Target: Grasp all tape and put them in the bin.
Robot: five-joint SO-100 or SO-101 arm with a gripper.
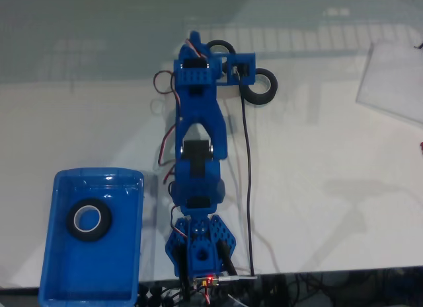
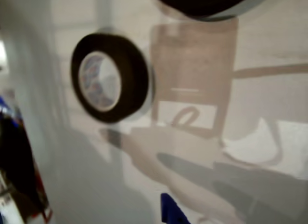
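The bin [image 1: 49, 254] sits at the desk's [image 1: 330, 208] near-left corner in the fixed view, one tape roll [image 1: 88, 221] lying flat inside. The arm [image 1: 198, 162] reaches toward the far edge. Two rolls lie there, one [image 1: 221, 47] just beyond its tip, another [image 1: 259, 86] to its right. The gripper is hidden; its state cannot be told.
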